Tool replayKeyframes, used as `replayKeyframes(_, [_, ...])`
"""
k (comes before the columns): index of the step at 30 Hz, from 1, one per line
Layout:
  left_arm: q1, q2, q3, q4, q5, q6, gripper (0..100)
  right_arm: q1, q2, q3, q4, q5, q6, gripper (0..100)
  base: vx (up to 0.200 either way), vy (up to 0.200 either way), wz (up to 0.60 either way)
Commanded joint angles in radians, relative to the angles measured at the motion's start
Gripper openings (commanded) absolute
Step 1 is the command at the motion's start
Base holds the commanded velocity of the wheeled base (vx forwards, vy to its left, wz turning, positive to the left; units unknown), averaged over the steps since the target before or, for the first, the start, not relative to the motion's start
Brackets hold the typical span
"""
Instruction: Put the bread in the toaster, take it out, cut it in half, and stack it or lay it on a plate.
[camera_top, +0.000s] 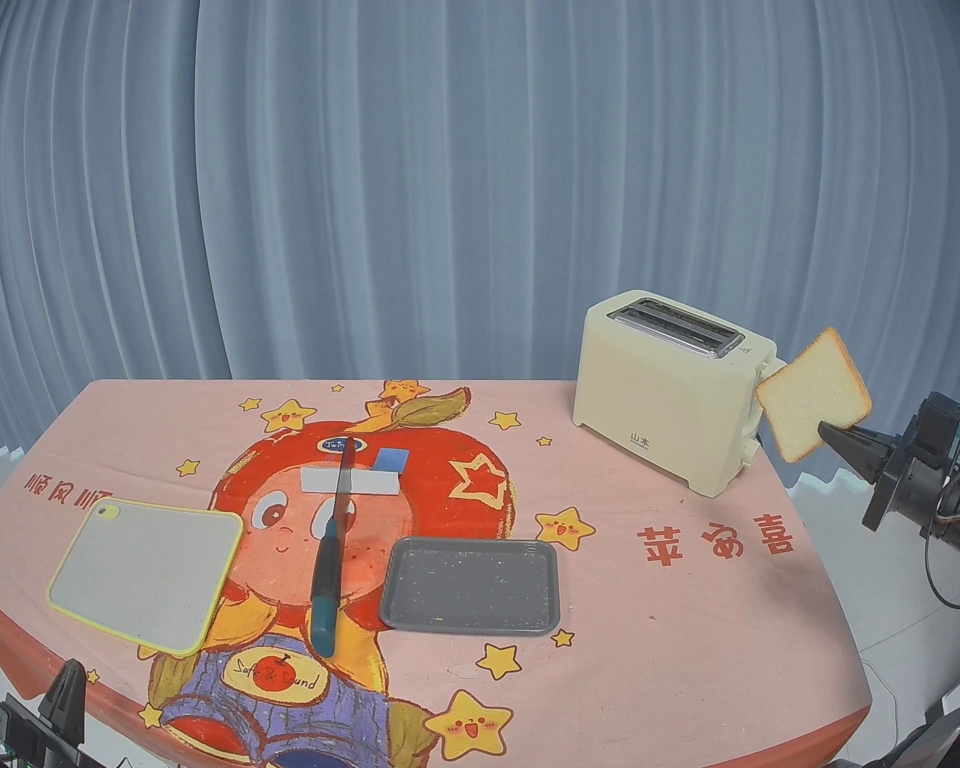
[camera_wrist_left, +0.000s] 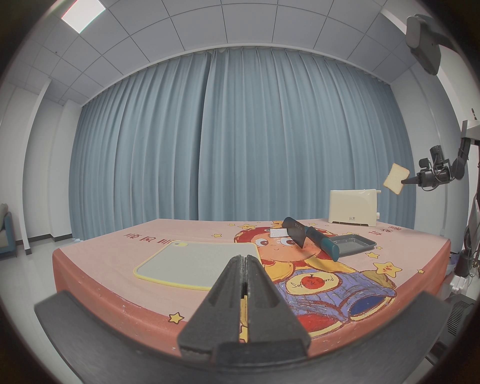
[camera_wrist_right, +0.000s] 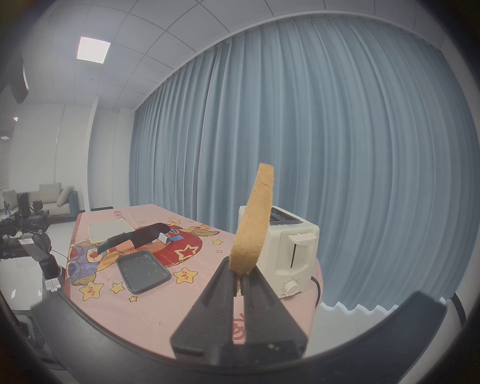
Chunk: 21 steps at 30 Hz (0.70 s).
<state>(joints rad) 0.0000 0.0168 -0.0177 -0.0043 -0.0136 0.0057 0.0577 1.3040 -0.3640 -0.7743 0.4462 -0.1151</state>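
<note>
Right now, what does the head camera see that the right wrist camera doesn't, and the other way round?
Head camera's own: the broad, flat face of the bread, held beside the toaster. Right wrist camera's own: its thin edge pinched in the right claw, plus a sofa and a ceiling light. Shared: bread, toaster, grey plate, knife, cutting board.

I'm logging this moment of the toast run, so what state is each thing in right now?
bread slice: uncut, held in the air beside the toaster.
toaster: upright, slots empty, lever up.
right gripper: shut on the bread slice.
left gripper: shut, empty.
cutting board: lying flat, bare.
grey tray: lying flat, empty.
knife: lying unheld between cutting board and grey tray.
</note>
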Motion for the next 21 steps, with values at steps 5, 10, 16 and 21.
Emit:
replayKeyframes(5, [0.0, -0.009, 0.018, 0.0, 0.0, 0.0, 0, 0.008, -0.026, 0.04, 0.0, 0.0, -0.011, 0, 0.0, 0.0, 0.0])
replayKeyframes(10, [0.0, -0.009, 0.018, 0.0, 0.001, 0.0, 0, 0.005, -0.043, 0.037, 0.0, 0.006, -0.005, 0, 0.0, 0.0, 0.0])
replayKeyframes(16, [0.0, -0.009, 0.018, 0.0, 0.0, 0.0, 0, 0.001, -0.055, 0.014, 0.01, 0.046, -0.008, 0, 0.0, 0.0, 0.0])
replayKeyframes(21, [0.0, -0.009, 0.018, 0.0, 0.0, 0.0, 0, -0.022, -0.046, -0.016, 0.012, 0.074, -0.008, 0, 0.0, 0.0, 0.0])
